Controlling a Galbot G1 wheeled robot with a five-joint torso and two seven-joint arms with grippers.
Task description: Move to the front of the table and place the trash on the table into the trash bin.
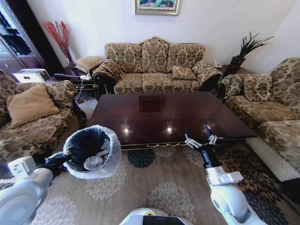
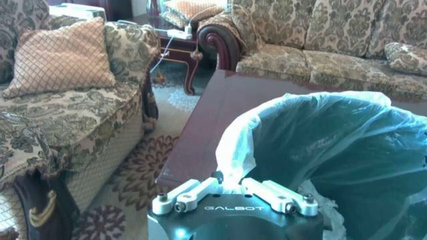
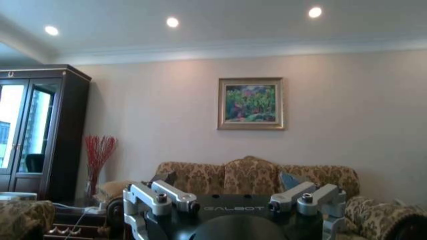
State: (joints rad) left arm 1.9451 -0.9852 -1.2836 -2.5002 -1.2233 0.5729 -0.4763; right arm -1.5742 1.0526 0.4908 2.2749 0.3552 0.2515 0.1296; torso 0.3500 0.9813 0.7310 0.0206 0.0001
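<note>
I have the right gripper (image 1: 200,136) raised over the near edge of the table (image 1: 140,112), its two fingers spread wide with nothing between them, pointing away from me toward the sofa (image 1: 154,65). Ahead of that gripper the dark glossy tabletop runs long side to side, and I can see only lamp reflections on it and a dark square inlay at its far middle, no scraps or bottle. So I judge there is nothing left out there to reach for.

The left gripper (image 1: 60,160) is clamped on the rim of the bin (image 1: 91,151), holding it tilted with its mouth toward me, just off the table's near left corner and well apart from the right gripper. From the left wrist, the pale bag (image 2: 313,145) puffs up directly past the fingers. Deep in the bin lies a crumpled clear piece (image 1: 93,162); I take that for the trash, already in.
</note>
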